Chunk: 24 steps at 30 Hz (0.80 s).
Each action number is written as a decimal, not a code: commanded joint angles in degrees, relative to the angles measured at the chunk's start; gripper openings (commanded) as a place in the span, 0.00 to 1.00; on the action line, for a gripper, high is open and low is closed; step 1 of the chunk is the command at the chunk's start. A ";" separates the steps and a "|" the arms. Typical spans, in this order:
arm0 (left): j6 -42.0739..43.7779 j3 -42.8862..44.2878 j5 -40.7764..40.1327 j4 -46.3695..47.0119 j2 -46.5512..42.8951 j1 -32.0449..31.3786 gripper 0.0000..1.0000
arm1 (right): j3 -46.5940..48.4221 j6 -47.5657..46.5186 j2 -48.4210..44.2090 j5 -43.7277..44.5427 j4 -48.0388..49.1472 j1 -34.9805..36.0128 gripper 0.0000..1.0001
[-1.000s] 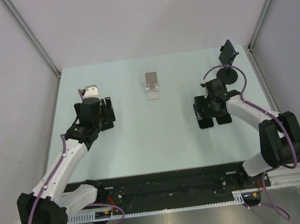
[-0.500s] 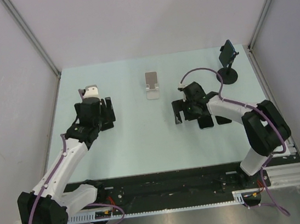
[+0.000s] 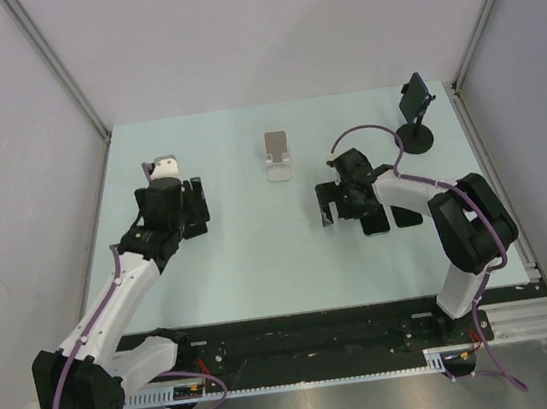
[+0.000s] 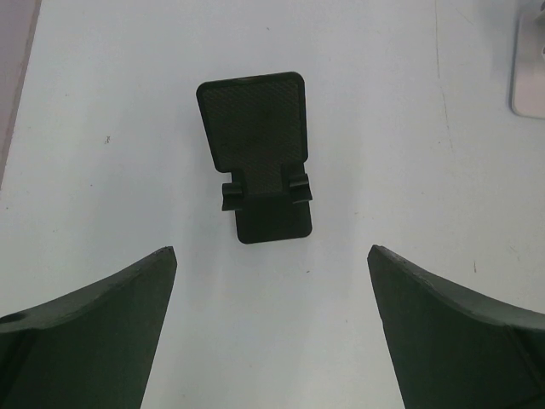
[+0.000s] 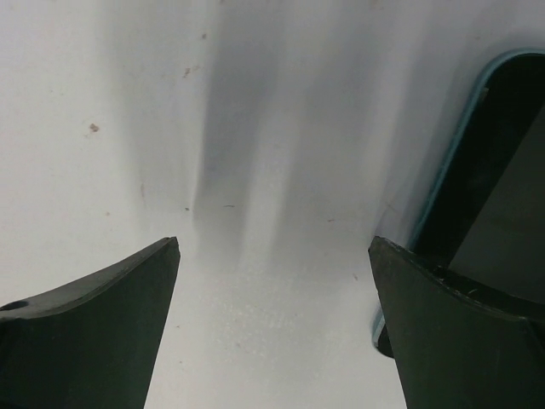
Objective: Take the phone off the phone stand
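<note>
Black phone (image 5: 490,170) is lying flat on table (image 5: 255,85); R gripper (image 5: 272,247) is gaping fully beside it, gripping nothing.
L gripper (image 4: 272,251) is hovering wide apart, empty, over 1 black stand (image 4: 260,153).

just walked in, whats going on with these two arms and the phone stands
Two robot arms are working on getting a phone off a stand. The right gripper is open, low over the table. A dark phone with a light blue edge lies flat beside its right finger, not held. The left gripper is open too, hovering over an empty black folding stand. The silver stand between the arms is also empty, so the phone seems to be off its stand already.
</note>
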 commanded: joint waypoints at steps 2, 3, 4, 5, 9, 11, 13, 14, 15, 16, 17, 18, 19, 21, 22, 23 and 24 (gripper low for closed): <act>0.19 0.00 -0.13 1.60 0.09 0.40 1.00 | 2.17 -1.58 -0.12 2.40 -1.16 -1.95 1.00; 0.10 0.00 -0.13 1.60 0.18 0.40 1.00 | 2.26 -1.75 -0.21 2.58 -1.16 -2.13 1.00; 0.10 0.00 0.04 1.60 0.18 0.40 1.00 | 2.26 -1.93 -0.30 2.84 -1.25 -2.22 1.00; 0.10 0.00 -0.04 1.60 0.18 0.40 1.00 | 2.26 -2.28 -0.30 3.54 -1.51 -2.39 1.00; 0.01 0.09 0.13 1.60 0.18 0.40 1.00 | 2.35 -2.81 -0.39 4.42 -1.77 -2.83 1.00; 0.01 0.09 0.13 1.60 0.26 0.40 1.00 | 2.35 -2.72 -0.48 4.86 -1.95 -3.10 1.00; 0.01 0.09 0.13 1.60 0.18 0.40 1.00 | 2.44 -2.63 -0.56 4.86 -1.86 -3.27 1.00; 0.01 0.09 0.13 1.60 0.18 0.40 1.00 | 2.44 -2.55 -0.65 6.78 -1.95 -3.45 1.00; 0.01 0.09 0.13 1.60 0.26 0.40 1.00 | 2.44 -2.37 -0.56 6.97 -2.04 -3.54 1.00; 0.01 0.09 0.22 1.60 0.27 0.40 1.00 | 2.52 -2.28 -0.56 7.06 -2.04 -3.45 1.00; 0.01 0.09 0.22 1.69 0.35 0.40 1.00 | 2.52 -2.28 -0.56 7.41 -1.95 -3.62 1.00; -0.07 0.09 0.22 1.69 0.27 0.40 1.00 | 2.52 -2.37 -0.56 7.59 -1.86 -3.71 1.00; -0.07 0.09 0.31 1.60 0.35 0.40 1.00 | 2.52 -2.54 -0.48 7.67 -1.69 -3.71 1.00; -0.07 0.09 0.31 1.69 0.35 0.40 1.00 | 2.61 -2.72 -0.65 7.50 -1.51 -3.97 1.00; -0.07 0.09 0.31 1.60 0.35 0.40 1.00 | 2.70 -3.24 -0.74 7.24 -1.34 -3.89 1.00; -0.16 0.09 0.31 1.69 0.35 0.40 1.00 | 2.79 -3.34 -1.00 6.28 -1.25 -3.89 1.00; -0.16 0.09 0.31 1.60 0.44 0.40 1.00 | 2.96 -3.60 -1.61 5.66 -1.16 -3.80 1.00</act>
